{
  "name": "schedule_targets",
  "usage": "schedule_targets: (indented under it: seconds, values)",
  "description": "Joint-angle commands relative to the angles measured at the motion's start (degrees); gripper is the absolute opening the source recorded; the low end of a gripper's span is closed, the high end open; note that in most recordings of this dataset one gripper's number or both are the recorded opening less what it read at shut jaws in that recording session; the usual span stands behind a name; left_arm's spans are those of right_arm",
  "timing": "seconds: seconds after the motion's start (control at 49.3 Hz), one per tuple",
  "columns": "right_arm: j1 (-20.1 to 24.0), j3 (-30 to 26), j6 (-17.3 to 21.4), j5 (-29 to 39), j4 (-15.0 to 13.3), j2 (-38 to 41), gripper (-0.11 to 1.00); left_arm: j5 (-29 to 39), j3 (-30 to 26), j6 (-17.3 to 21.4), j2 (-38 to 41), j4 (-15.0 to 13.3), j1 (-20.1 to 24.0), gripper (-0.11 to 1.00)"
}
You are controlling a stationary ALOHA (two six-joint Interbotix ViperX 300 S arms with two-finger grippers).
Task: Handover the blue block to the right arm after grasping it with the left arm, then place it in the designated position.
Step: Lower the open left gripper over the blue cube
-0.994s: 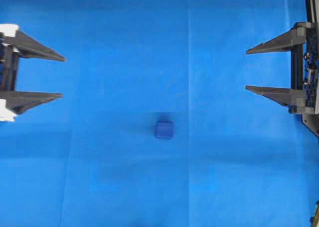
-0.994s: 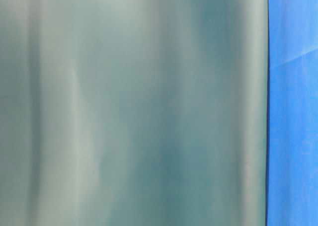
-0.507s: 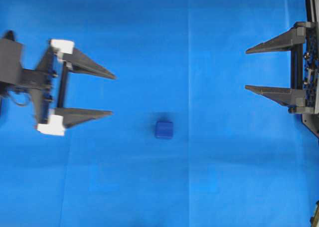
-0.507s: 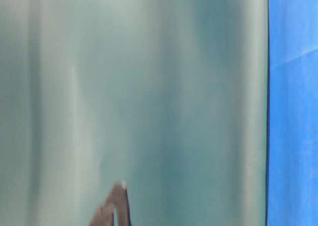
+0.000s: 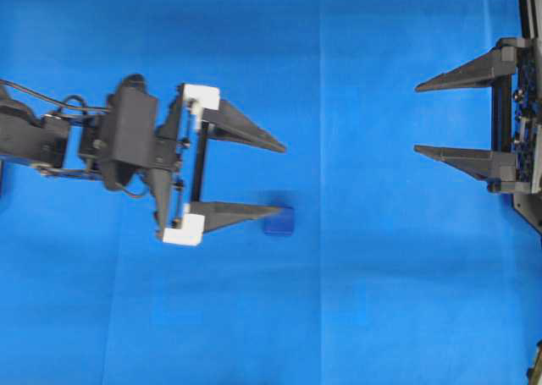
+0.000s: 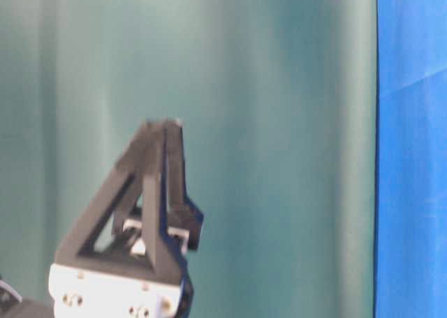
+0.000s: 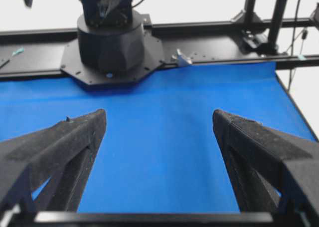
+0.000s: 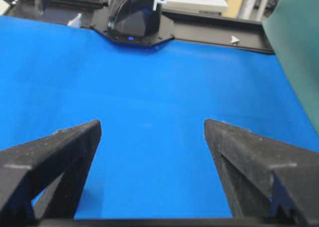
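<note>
A: Left gripper (image 5: 282, 176) first?

B: Spread wide, nothing held. White brackets at the finger roots, tips pointing toward 3 o'clock in the overhead view. Lower fingertip overlapping the 9 o'clock edge of the blue block (image 5: 279, 221) as seen from above; cannot tell whether touching or hanging above it. Seen from the left wrist camera (image 7: 159, 122), only bare cloth between the two fingers, no block in sight.

A: And the right arm (image 5: 417, 119)?

B: Parked at the 3 o'clock edge of the overhead view, fingers just as wide apart, empty, tips aimed toward 9 o'clock. Well apart from the block. Same wide gap over bare cloth in its own wrist view (image 8: 152, 124).

A: Block's lie?

B: Flat on the cloth, slightly toward 6 o'clock of the overhead view's centre. A cube, so no long axis to speak of; sides roughly square with the picture edges.

A: Surface and room?

B: Bright blue cloth (image 5: 356, 300) with faint fold creases, covering the whole overhead view. Black arm base (image 7: 112, 42) and black frame rails past the cloth's far edge in the left wrist view. Teal-green curtain (image 6: 279, 122) filling most of the table-level view, a strip of blue at 3 o'clock.
</note>
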Motion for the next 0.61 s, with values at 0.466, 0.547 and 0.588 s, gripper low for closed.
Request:
schedule_targets:
  seconds: [0.466,0.547,0.588]
  values:
    - [-0.09,-1.58,0.00,-0.88,0.09,0.35,0.97,13.97,-9.58,-0.53,3.60,0.18,-0.18,0.91]
    - [-0.09,-1.58,0.00,-0.88,0.18,0.44,0.97,20.65,-12.48,-0.62,4.75,0.18,-0.18,0.91]
    - [-0.18,-1.58,0.00,-0.88,0.18,0.35,0.97,24.43,-14.06,-0.62,5.45,0.26,-0.18,0.91]
